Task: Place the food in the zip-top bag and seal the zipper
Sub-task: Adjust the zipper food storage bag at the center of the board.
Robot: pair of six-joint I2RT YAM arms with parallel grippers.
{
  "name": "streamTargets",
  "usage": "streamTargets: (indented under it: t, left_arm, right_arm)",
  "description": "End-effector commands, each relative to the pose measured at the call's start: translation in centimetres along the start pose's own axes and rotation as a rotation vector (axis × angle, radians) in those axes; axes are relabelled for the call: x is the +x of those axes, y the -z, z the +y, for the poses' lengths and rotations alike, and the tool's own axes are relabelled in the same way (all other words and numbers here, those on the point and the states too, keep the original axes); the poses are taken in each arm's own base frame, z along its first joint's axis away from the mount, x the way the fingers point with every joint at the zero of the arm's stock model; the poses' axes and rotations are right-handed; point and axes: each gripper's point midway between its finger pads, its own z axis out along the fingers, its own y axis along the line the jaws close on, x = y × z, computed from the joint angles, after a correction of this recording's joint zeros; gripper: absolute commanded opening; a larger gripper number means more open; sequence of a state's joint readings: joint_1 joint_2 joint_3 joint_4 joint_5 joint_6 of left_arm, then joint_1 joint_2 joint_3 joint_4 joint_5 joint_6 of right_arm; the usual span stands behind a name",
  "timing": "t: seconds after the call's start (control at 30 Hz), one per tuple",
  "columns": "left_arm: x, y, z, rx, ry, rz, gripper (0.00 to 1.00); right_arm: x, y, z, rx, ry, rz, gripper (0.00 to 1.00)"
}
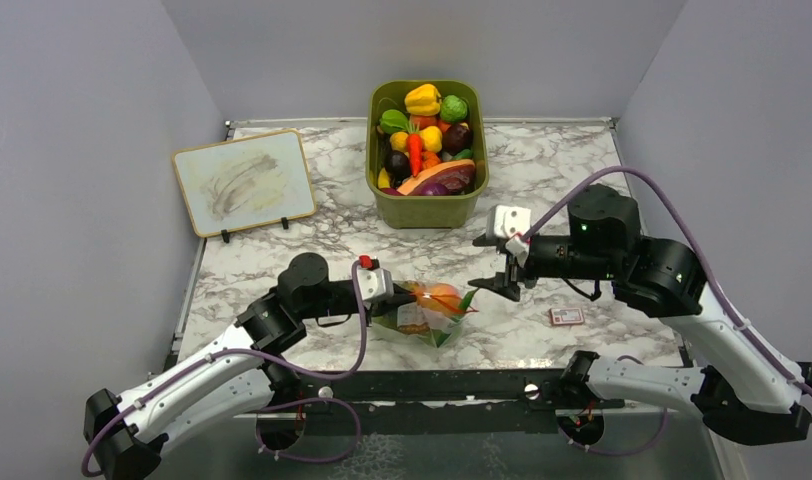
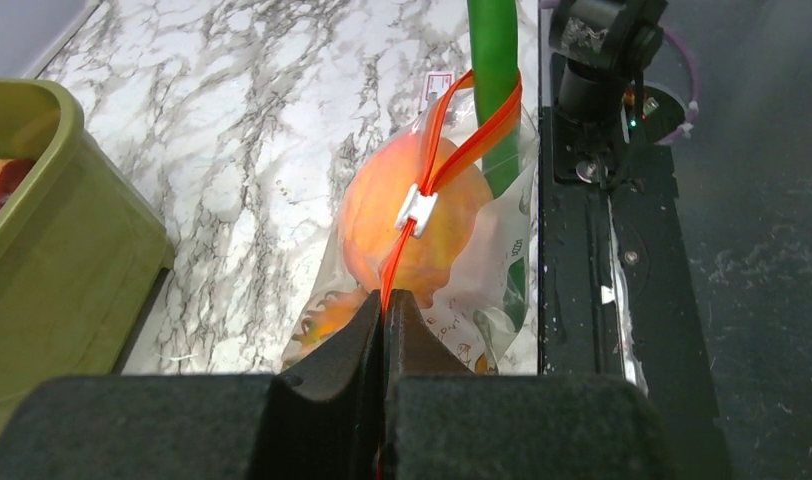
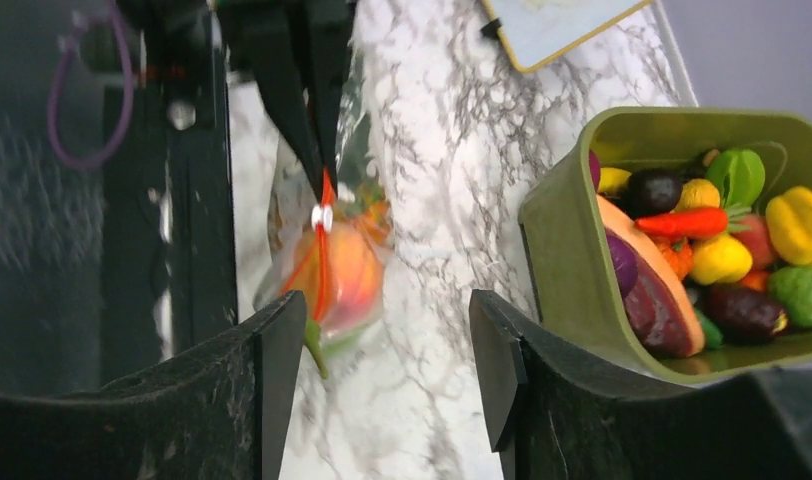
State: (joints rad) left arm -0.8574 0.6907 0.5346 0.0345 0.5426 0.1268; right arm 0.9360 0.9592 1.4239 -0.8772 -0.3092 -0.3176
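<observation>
your left gripper [image 2: 385, 310] fills the foot of the left wrist view, its black fingers pressed together on the zipper [image 2: 462, 150], the thin orange-red strip of the zip-top bag [image 2: 482, 250]; a white slider [image 2: 418, 208] sits part-way along the strip, and beyond it the two halves part around a long green piece [image 2: 494, 80]; through the clear, crinkly plastic you see a round orange-peach fruit [image 2: 382, 210] with more orange below it; the rest of the contents are too blurred to name.

from above, the bag lies on the marble table [image 1: 282, 260] between the two arms, just beside the near edge and the black base rail; bare marble separates it from the olive-green bin [image 1: 427, 205] of toy produce behind, well apart; a small whiteboard [image 1: 244, 180] stands at the far left, and a small red card [image 1: 566, 316] lies to the bag's right.

your right gripper [image 3: 387, 305] hangs to the right of the bag, near but apart from it, jaws spread wide, holding and touching nothing.
</observation>
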Motion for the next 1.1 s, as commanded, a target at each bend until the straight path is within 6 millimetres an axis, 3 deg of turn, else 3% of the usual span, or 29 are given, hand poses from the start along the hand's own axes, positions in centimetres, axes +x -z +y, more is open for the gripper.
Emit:
streamTargets:
  t: [0.0, 0.23, 0.7, 0.83, 0.97, 1.07]
  left_arm:
    - [-1.9, 0.2, -1.0, 0.091, -0.092, -0.021, 0.00]
    - [-2.0, 0.0, -1.1, 0.104, -0.098, -0.024, 0.00]
    - [-2.2, -0.9, -0.4, 0.100, -0.092, -0.007, 0.00]
    - [-2.6, -1.1, -0.2, 0.101, -0.099, -0.013, 0.00]
    - [-2.6, -1.2, -0.2, 0.107, -0.096, -0.008, 0.00]
    - [-2.5, -1.3, -0.1, 0.106, -0.094, -0.008, 0.00]
  right_arm:
    - [3.5, 1.3, 2.6, -0.255, 0.381, 0.139, 0.60]
    - [4.2, 0.7, 3.6, -0.398, 0.585, 0.124, 0.61]
    - [6.7, -1.3, 6.5, -0.572, 0.631, 0.075, 0.55]
    - [7.4, -1.8, 6.5, -0.575, 0.652, 0.099, 0.48]
    - [7.4, -2.1, 6.5, -0.573, 0.676, 0.106, 0.30]
    - [8.1, -2.1, 6.0, -0.557, 0.688, 0.155, 0.26]
